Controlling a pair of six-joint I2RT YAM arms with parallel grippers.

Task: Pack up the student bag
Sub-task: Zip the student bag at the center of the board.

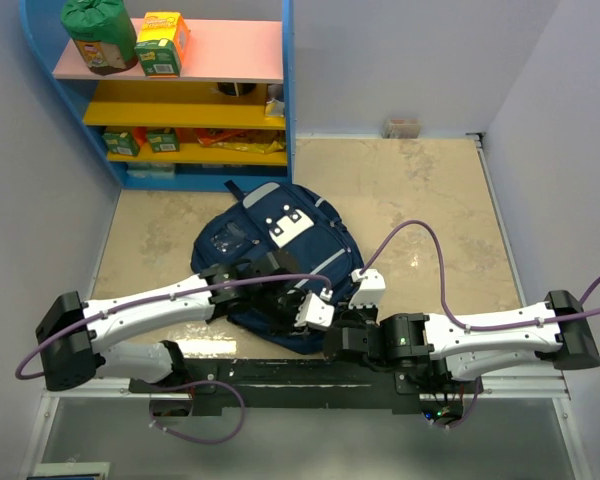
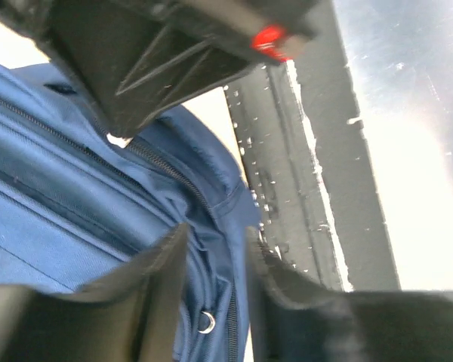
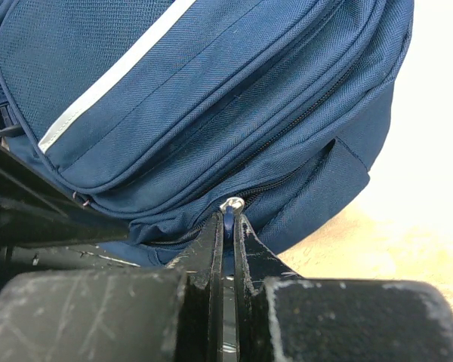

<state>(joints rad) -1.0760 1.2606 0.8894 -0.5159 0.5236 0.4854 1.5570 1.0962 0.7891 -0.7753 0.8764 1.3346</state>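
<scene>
The student bag, a navy backpack with a white patch, lies on the beige table in front of both arms. My right gripper is shut on the blue zipper pull at the bag's near lower edge, just under the silver slider. From the left, my left gripper reaches the same near edge of the bag. Its jaws stand apart, with a fold of blue fabric, a zipper line and a small metal ring between its fingers. In the top view both grippers meet at the bag's near right corner.
A blue shelf unit with pink and yellow boards stands at the back left. It holds a green pack, a yellow carton and small boxes. A black rail runs along the near edge. White walls close in both sides.
</scene>
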